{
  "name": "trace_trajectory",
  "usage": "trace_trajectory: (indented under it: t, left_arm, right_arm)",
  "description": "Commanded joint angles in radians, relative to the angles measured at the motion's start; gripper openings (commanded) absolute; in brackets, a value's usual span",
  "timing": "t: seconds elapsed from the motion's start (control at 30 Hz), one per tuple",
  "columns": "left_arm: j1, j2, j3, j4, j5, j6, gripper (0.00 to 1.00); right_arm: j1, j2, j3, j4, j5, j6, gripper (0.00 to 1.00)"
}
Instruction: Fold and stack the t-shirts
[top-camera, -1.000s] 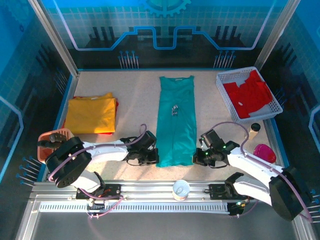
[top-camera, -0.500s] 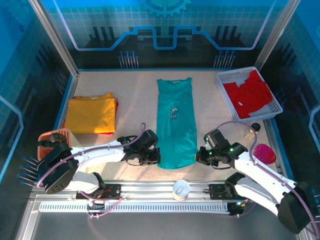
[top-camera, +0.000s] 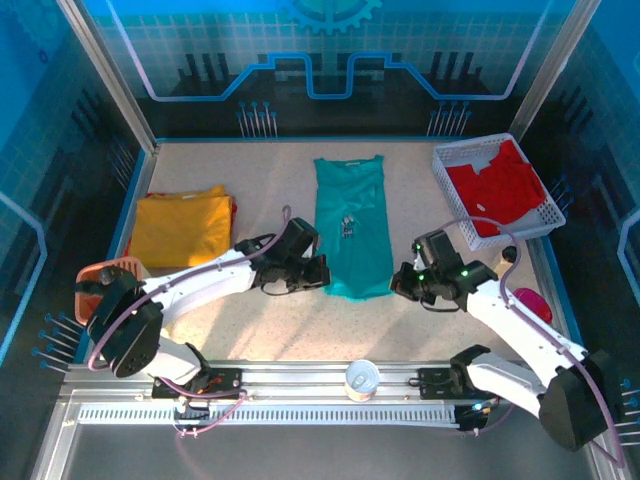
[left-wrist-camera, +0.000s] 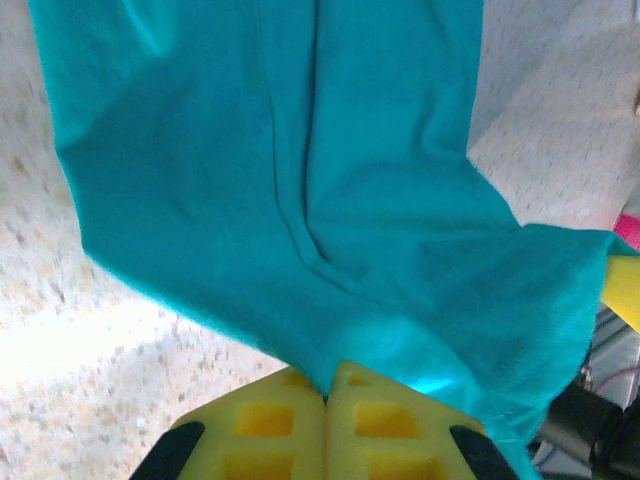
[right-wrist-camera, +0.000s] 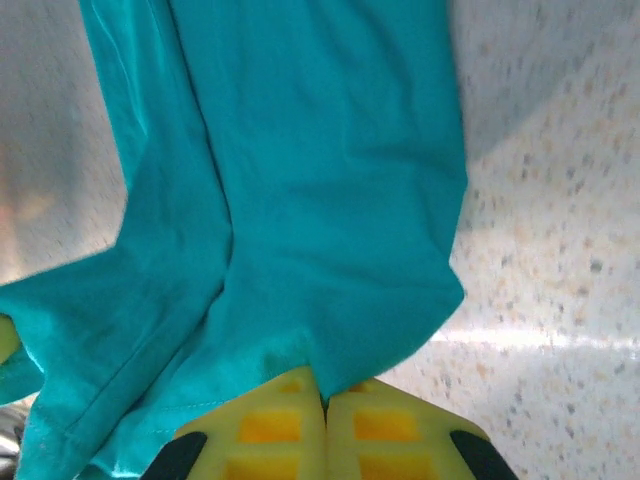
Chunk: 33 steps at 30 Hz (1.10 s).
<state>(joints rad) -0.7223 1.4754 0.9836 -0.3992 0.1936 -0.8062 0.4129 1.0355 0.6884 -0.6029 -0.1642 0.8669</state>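
The teal t-shirt (top-camera: 352, 225) lies lengthwise in the middle of the table (top-camera: 265, 180), collar at the far end. Both corners of its near hem are pinched. The left gripper (top-camera: 322, 277) is clamped on the left corner and the right gripper (top-camera: 398, 287) on the right corner. The yellow t-shirt (top-camera: 182, 228) lies folded at the left. The red t-shirt (top-camera: 495, 190) sits in the basket (top-camera: 453, 195) at the far right.

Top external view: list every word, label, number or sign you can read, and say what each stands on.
No text can be read.
The chest print on the teal t-shirt: too small to read.
The gear graphic on the back wall: a picture, no letters.
In the wrist views, the teal cloth bears no label.
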Motion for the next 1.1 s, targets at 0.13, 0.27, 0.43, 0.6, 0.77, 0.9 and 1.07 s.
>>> trace_trajectory:
  t: [0.13,0.27,0.43,0.6,0.77,0.9,1.07]
  left_arm:
    - [0.082,0.096,0.192,-0.077,0.042,0.115,0.0]
    - [0.112,0.151,0.285,-0.107,0.045,0.153,0.0]
    - [0.152,0.215,0.365,-0.126,0.056,0.181,0.0]
    - [0.182,0.257,0.393,-0.122,0.057,0.183,0.0]
    - [0.215,0.3,0.408,-0.121,0.051,0.188,0.0]
    - [0.232,0.324,0.424,-0.106,0.05,0.193,0.0]
    - [0.251,0.367,0.459,-0.106,0.046,0.205,0.0]
  right_arm:
    - [-0.078,0.126,0.166,0.046,-0.04,-0.097,0.0]
    - [-0.118,0.202,0.237,0.072,-0.066,-0.129,0.0]
    - [-0.162,0.294,0.311,0.082,-0.097,-0.17,0.0]
    - [-0.197,0.389,0.39,0.086,-0.135,-0.206,0.0]
    - [-0.221,0.487,0.462,0.091,-0.158,-0.232,0.0]
    - [-0.233,0.561,0.524,0.085,-0.177,-0.255,0.0]
    - [-0.241,0.623,0.56,0.1,-0.188,-0.259,0.0]
